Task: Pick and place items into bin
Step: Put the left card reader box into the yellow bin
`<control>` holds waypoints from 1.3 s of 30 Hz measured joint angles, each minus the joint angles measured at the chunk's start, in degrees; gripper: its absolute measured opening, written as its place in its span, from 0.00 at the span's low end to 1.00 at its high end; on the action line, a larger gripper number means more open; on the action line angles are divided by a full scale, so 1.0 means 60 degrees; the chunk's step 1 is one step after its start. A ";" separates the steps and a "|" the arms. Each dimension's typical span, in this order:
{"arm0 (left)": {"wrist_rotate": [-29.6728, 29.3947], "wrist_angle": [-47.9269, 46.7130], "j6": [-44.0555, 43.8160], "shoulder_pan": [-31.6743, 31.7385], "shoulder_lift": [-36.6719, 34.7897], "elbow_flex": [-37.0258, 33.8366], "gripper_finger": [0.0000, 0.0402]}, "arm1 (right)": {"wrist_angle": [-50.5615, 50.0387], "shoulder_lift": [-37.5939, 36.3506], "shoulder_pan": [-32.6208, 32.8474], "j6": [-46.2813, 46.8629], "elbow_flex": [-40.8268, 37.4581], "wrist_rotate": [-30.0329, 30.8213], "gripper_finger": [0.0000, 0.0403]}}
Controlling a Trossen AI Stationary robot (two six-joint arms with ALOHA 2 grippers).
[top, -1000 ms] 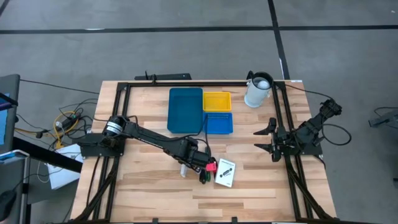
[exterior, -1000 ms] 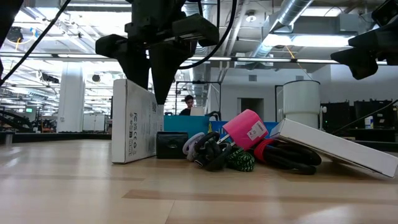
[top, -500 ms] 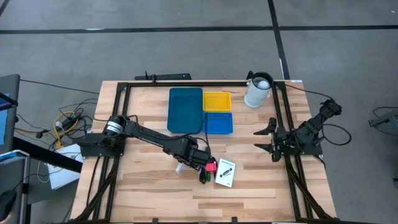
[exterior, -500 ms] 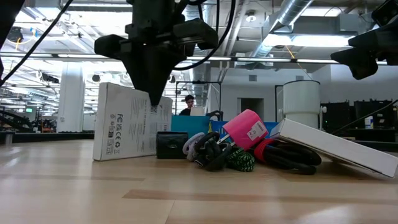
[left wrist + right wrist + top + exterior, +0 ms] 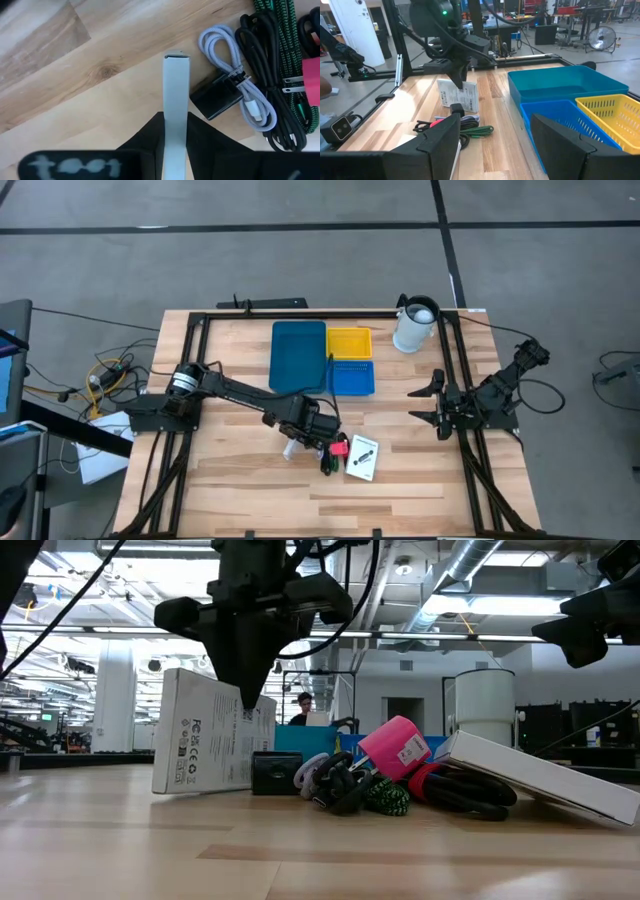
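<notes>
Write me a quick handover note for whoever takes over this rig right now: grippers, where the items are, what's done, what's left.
Left gripper: shut on the white box, gripping its top edge; box tilted on the table, one bottom corner lifted.
Right gripper: open, parked at the table's right side, holding nothing.
Pile by the box: black charger with white cable, green cable, pink piece, second white box.
Trays: teal, yellow, blue; nothing visible inside.
Done: box gripped.
Left: carry it to a tray, then everything else.
</notes>
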 joint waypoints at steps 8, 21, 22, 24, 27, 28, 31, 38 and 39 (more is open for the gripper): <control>0.0356 -0.0357 0.0240 0.0233 0.0011 0.0189 0.12 | -0.0001 -0.0004 0.0003 0.0000 0.0000 0.0001 0.58; -0.0591 -0.1585 0.0167 0.0261 0.0015 0.1433 0.10 | 0.0000 -0.0003 0.0000 0.0000 0.0000 0.0003 0.58; -0.0671 -0.1758 0.0083 0.0262 0.0015 0.1571 0.10 | -0.0003 -0.0004 0.0003 0.0000 0.0000 0.0000 0.58; -0.0801 -0.2074 -0.0075 0.0289 0.0015 0.1885 0.10 | 0.0000 -0.0001 0.0001 0.0000 0.0000 0.0003 0.58; -0.0975 -0.2520 -0.0122 0.0341 0.0015 0.2327 0.10 | -0.0002 -0.0002 0.0001 0.0000 0.0000 0.0000 0.58; -0.1033 -0.2662 -0.0119 0.0366 0.0015 0.2495 0.10 | -0.0003 -0.0001 0.0003 0.0000 0.0000 0.0001 0.58; -0.1199 -0.3118 -0.0109 0.0438 0.0015 0.3045 0.10 | 0.0000 -0.0004 0.0000 0.0000 0.0000 0.0003 0.58; -0.1217 -0.3312 0.0704 0.0623 0.0014 0.4218 0.10 | 0.0000 0.0000 0.0003 0.0000 0.0000 0.0001 0.58; -0.1218 -0.3313 0.0843 0.0644 0.0011 0.4361 0.10 | 0.0000 -0.0002 0.0003 0.0000 0.0000 0.0003 0.58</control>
